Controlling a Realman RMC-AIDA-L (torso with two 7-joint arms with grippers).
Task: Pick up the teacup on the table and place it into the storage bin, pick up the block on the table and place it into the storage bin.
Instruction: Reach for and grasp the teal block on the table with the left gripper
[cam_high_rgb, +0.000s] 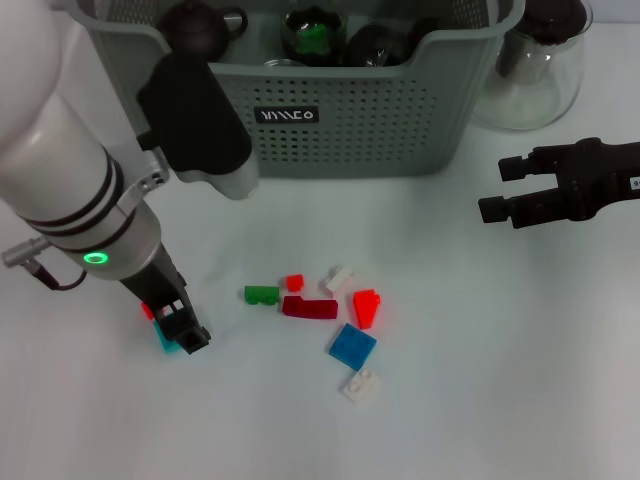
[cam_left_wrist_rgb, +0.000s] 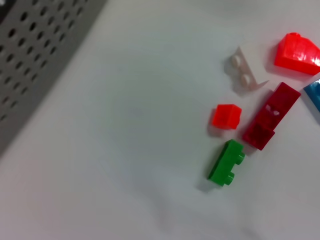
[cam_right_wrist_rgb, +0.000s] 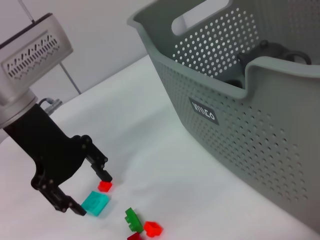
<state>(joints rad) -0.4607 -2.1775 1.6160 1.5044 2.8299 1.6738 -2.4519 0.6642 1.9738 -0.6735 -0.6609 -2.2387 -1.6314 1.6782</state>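
The grey-green storage bin (cam_high_rgb: 340, 120) stands at the back of the table, and its perforated wall (cam_right_wrist_rgb: 260, 125) also fills the right wrist view. Dark rounded vessels (cam_high_rgb: 196, 30) lie inside it; no teacup shows on the table. My left gripper (cam_high_rgb: 175, 328) is down at the table's front left. It stands open (cam_right_wrist_rgb: 91, 192) with a teal block (cam_right_wrist_rgb: 95, 203) between its fingers and a small red block (cam_right_wrist_rgb: 104, 186) beside one fingertip. Over the right side of the table my right gripper (cam_high_rgb: 500, 188) hovers open and holds nothing.
Loose blocks lie mid-table: green (cam_high_rgb: 261, 295), small red (cam_high_rgb: 294, 282), dark red (cam_high_rgb: 310, 308), white (cam_high_rgb: 338, 278), a red slope (cam_high_rgb: 366, 307), a blue plate (cam_high_rgb: 352, 346) and another white one (cam_high_rgb: 360, 384). A clear glass pitcher (cam_high_rgb: 540, 70) stands right of the bin.
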